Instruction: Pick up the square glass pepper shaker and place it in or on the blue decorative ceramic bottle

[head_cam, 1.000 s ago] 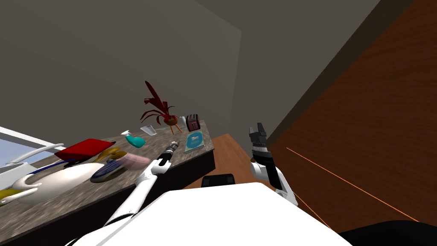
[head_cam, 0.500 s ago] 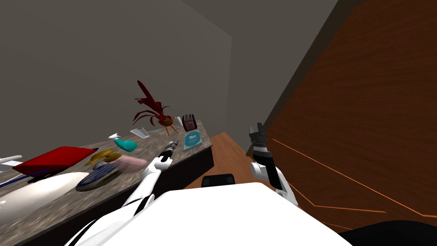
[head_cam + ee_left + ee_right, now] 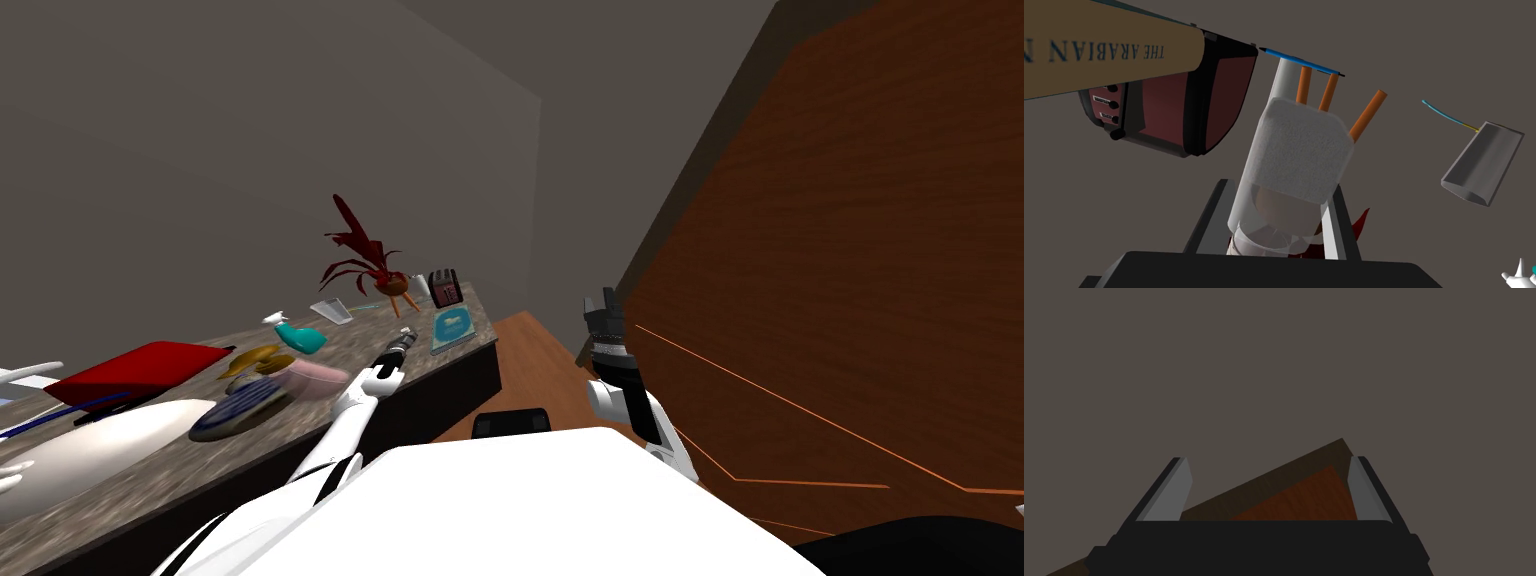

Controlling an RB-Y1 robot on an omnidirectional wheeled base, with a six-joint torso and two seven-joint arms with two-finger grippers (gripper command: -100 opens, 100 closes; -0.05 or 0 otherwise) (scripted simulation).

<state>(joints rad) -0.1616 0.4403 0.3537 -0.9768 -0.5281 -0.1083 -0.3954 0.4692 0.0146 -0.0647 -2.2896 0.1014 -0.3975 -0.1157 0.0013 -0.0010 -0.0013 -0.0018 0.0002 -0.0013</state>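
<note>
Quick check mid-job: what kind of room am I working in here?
Most likely a home kitchen: a speckled grey counter carries a dark red toaster and a teal spray bottle, and the left claw holds a square clear shaker.

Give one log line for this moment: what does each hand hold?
left hand: shut on shaker, above counter | right hand: open, empty, beside wood panel

Speckled counter [image 3: 120, 485] w/ book [image 3: 453, 330], toaster [image 3: 444, 288], plant [image 3: 385, 272], teal bottle [image 3: 300, 338], red tray [image 3: 130, 368].
</note>
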